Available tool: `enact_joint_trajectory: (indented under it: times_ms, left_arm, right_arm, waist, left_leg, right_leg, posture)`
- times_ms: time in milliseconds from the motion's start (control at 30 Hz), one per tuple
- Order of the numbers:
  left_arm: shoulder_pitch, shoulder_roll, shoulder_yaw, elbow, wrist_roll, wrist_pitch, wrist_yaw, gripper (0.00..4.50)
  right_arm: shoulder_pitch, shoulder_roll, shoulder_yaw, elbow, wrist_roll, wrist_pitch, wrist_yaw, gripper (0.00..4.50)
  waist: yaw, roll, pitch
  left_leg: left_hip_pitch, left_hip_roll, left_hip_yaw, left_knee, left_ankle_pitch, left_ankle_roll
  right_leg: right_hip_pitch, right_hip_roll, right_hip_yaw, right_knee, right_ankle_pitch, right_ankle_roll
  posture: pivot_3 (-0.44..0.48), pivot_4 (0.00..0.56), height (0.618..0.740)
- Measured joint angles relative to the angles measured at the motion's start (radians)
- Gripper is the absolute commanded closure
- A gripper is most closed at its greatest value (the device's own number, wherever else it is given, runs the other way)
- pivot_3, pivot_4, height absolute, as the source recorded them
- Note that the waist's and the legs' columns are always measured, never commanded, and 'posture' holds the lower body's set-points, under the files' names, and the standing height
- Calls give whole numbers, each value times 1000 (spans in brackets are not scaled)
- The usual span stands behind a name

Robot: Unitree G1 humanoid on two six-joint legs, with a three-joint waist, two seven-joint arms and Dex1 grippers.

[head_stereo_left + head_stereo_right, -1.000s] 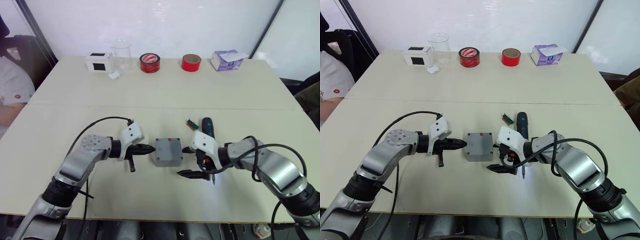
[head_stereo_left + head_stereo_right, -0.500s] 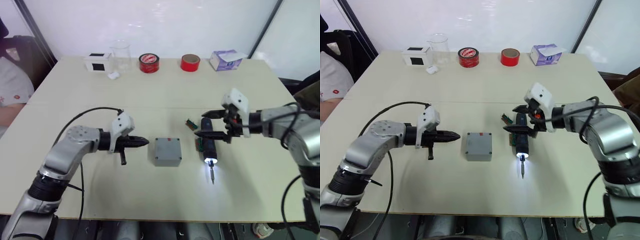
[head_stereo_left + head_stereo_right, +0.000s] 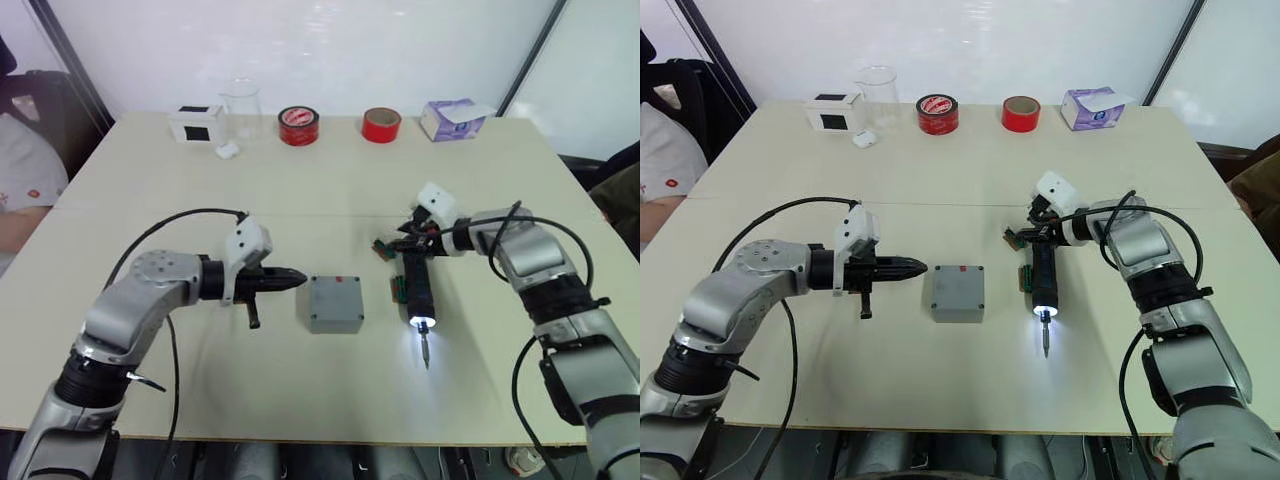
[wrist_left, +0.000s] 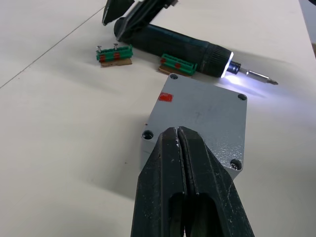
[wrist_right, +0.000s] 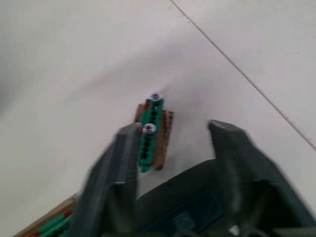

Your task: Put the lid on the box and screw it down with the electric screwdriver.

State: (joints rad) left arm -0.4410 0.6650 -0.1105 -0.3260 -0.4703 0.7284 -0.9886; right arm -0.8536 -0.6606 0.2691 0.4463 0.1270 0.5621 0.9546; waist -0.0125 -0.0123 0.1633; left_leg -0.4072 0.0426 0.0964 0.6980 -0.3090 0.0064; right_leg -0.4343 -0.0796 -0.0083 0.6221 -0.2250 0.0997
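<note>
Right hand (image 3: pixel 1037 232) over rear end of electric screwdriver (image 3: pixel 1041 276), fingers apart, reaching across above black body, not clamped. Left hand (image 3: pixel 297 278) fingers pressed together, tip pointing at box (image 3: pixel 334 303), just short of it. Box between both hands on surface (image 3: pixel 330 190), lid (image 4: pixel 204 117) on top, red mark at far edge. Screwdriver lies flat beside box, tip light on, bit pointing away from right hand. Two small green terminal blocks (image 4: pixel 115 53) beside screwdriver.

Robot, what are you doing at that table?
The robot is working on a grey box whose lid is already on. Its right end effector is open above the back end of the electric screwdriver, which lies on the table with its tip light on. The left end effector is shut, pointing at the box.
</note>
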Motion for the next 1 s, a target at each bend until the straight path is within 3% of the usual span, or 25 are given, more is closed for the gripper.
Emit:
enact_joint_trajectory:
  times_ms: [300,1000]
  left_arm:
    - [9,-6,-3,-1,2,-2,32,4500]
    - [13,-10,-25,-4,12,-23,55,4500]
  right_arm:
    - [-19,13,27,18,-55,-1,84,3081]
    - [-64,45,64,32,-156,-1,124,3081]
  waist:
    - [0,0,0]
    - [-1,0,0]
  left_leg:
    - [0,0,0,0,0,0]
    - [1,0,0,0,0,-1]
  right_leg:
    - [0,0,0,2,0,0]
    - [-2,0,0,6,0,0]
  posture:
    - [0,150,740]
    - [0,150,740]
